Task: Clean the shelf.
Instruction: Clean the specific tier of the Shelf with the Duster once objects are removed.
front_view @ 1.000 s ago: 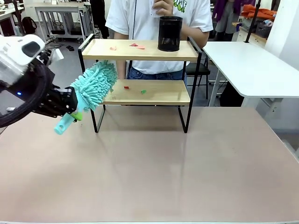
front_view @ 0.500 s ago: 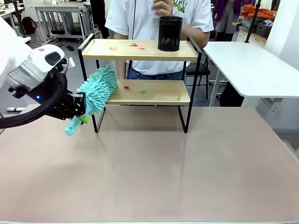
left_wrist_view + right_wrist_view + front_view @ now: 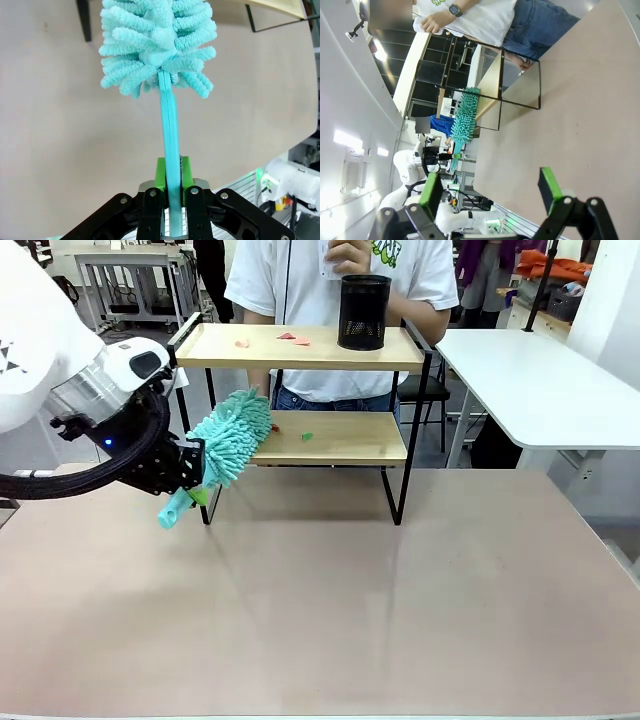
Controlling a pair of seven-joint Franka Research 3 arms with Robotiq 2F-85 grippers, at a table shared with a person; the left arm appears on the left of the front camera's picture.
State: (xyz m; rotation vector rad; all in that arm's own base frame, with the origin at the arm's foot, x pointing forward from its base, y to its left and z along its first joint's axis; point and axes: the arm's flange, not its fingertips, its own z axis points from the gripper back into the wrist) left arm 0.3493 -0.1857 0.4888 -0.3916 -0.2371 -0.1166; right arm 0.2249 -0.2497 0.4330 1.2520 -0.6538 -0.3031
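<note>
While left gripper [image 3: 196,476] clamps handle of one teal duster [image 3: 232,435], duster head lies at lower board's left end. One shelf [image 3: 330,348], upper centre of frame, two boards. Scraps [image 3: 287,337]: three on top, two below. One black mesh cup [image 3: 363,312] on top board. Right gripper [image 3: 490,185] jaws apart. Shirt print [image 3: 385,252] unreadable.

Duster [image 3: 232,436] hides the lower left of the shelf [image 3: 340,440] (partly).

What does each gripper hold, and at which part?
The left gripper holds the teal duster by its handle. The right gripper holds nothing.
</note>
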